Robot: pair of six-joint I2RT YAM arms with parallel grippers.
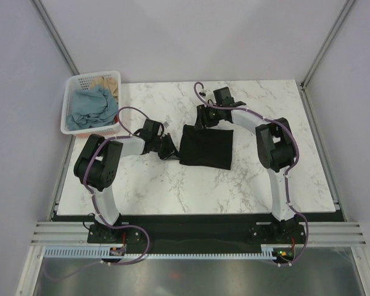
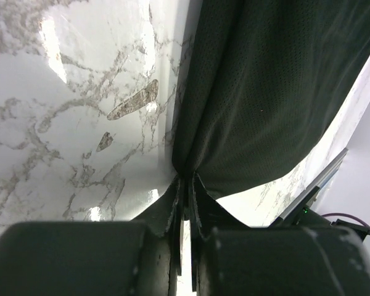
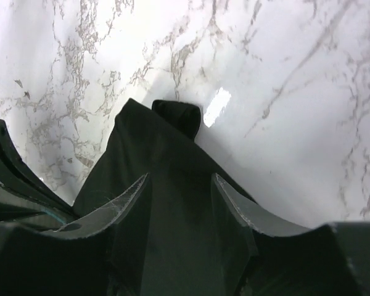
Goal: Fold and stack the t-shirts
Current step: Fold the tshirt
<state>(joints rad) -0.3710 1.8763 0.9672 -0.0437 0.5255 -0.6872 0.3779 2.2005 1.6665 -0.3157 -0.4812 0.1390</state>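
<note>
Black t-shirt point(image 1: 206, 148) (probably folded), left gripper point(image 2: 186, 182) pinching edge

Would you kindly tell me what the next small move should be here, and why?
Probably close the right gripper on the black t-shirt: its fingers are above the fabric but stand apart, while the left gripper pinches the shirt's left edge.

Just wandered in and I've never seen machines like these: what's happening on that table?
Two robot arms are working on a black t-shirt lying in a rough rectangle on the marble table. The left gripper is pinched shut on the shirt's left edge. The right gripper sits at its far edge, fingers apart with cloth beneath them. A blue t-shirt and a tan t-shirt lie bunched in the white basket, so no stack exists yet.
</note>
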